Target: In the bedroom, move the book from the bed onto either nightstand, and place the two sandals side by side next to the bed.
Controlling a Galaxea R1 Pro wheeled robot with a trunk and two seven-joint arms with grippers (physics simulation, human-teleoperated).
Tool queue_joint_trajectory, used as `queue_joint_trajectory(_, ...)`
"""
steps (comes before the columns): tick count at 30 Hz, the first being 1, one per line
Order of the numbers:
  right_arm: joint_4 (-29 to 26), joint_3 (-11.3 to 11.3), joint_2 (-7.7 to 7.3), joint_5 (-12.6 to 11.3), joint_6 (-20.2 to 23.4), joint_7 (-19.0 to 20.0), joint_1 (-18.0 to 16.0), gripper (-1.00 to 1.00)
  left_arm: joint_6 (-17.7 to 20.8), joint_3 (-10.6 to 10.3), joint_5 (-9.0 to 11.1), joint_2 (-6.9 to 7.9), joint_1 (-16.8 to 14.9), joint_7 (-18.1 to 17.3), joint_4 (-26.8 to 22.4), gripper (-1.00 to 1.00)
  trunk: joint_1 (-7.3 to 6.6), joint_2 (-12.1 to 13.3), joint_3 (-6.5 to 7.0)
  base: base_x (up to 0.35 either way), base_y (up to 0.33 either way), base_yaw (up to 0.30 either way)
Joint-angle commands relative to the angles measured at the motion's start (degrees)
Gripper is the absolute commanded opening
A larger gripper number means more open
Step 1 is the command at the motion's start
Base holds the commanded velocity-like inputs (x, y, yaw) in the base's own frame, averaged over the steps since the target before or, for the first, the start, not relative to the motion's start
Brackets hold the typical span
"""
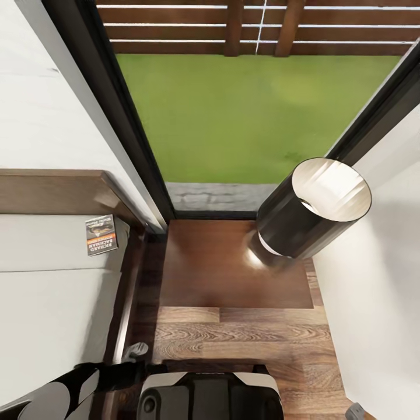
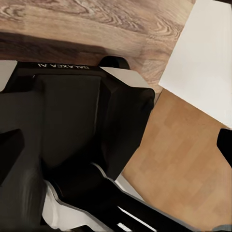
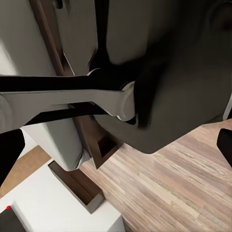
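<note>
step: approach done, robot parked facing the nightstand (image 1: 233, 265) with the bed (image 1: 52, 303) on its left. Book transfer not yet begun, by my read.
book: book (image 1: 100, 234) lies flat on the mattress, near the headboard (image 1: 52, 189) and close to the bed's side rail. Cover up, lettering reads upside down from the robot's side.
nightstand: between bed frame and right wall, back edge against the window (image 1: 251, 111). A lamp (image 1: 312, 210) with a black cylinder shade takes its right side; left and front of the top are bare.
sandals: can't place them from here.
left arm: folded low at the robot's front, by the bed's edge (image 1: 87, 382). Left end effector: can't tell how far open, or whether it holds anything.
right end effector: dark tips at the edges of the right wrist view, set wide apart, nothing between them (image 3: 116, 150).
next move: I'd reach the left arm forward over the mattress, come down on the book, pinch it at an edge, since it's thin and flat.
room: tight. Bed rail and nightstand nearly touch; the shade overhangs the top. Set-down should go on the bare left half, clear of the lamp.
risk: thin book may slide on the mattress instead of lifting.
</note>
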Motion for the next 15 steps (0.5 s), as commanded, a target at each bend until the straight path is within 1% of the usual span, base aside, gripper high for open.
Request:
queue_joint_trajectory(1,0.0,-0.5,0.01,0.4,0.5,0.3,0.0,1.00,0.4,0.6,-0.7,-0.24,0.1,-0.2,-0.1,1.00,-0.20,0.3,0.14,0.000,0.000,0.000)
queue_joint_trajectory(8,0.0,-0.5,0.01,0.4,0.5,0.3,0.0,1.00,0.3,0.5,-0.8,-0.33,0.5,-0.2,-0.1,1.00,-1.74,3.2,1.39,0.000,0.000,0.000)
queue_joint_trajectory(14,0.0,-0.5,0.04,0.4,0.5,0.3,0.0,1.00,0.2,0.5,-0.8,-0.36,0.7,-0.1,-0.1,1.00,-1.74,3.2,1.39,0.000,0.000,0.000)
queue_joint_trajectory(15,0.0,-0.5,0.01,0.4,0.5,0.3,0.0,1.00,0.2,0.6,-0.8,-0.69,0.7,0.1,-0.1,1.00,-1.74,3.2,1.39,0.000,0.000,0.000)
